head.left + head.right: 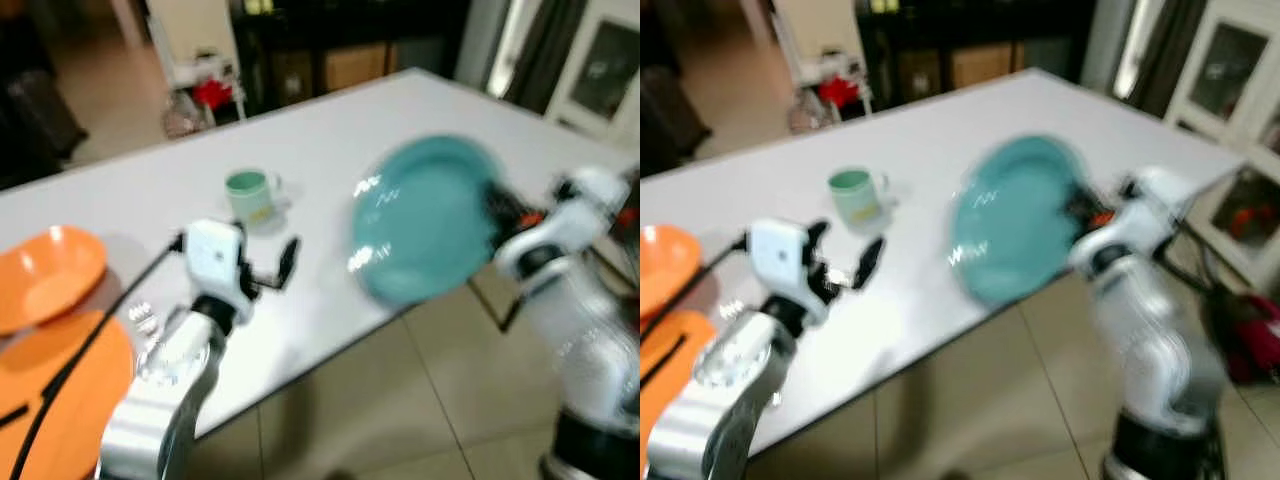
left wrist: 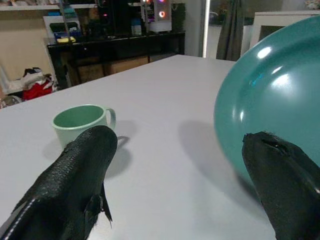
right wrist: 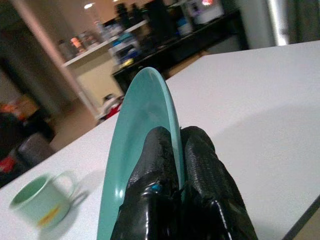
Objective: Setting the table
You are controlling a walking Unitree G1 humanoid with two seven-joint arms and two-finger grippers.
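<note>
Head views blurred. Nearest: left arm reaches over the near edge of the white table (image 1: 330,160), left end effector (image 1: 268,270) released, fingers (image 2: 75,175) spread wide, nothing between them, hovering well above the tabletop. At the robot's left, an orange bowl (image 1: 45,275) sits on the table, an orange flat thing (image 1: 70,400) beside it, closer to the robot; can't tell what that is. Something small and shiny (image 1: 142,320) lies near the left arm, too blurred to identify.

Right side: right end effector (image 3: 177,165) clenched on the rim of a teal plate (image 1: 425,220), one finger on each face. Plate is held tilted up on edge, off the table, over the table's near right edge.

Farther in: pale green mug (image 1: 250,195) stands upright on the table, past the left end effector, well apart from the plate, handle toward the plate side.

Beyond the table: dark shelving (image 2: 125,45) with boxes, a red thing (image 1: 212,93) on the floor, tile floor (image 1: 400,400) under the table edge.
</note>
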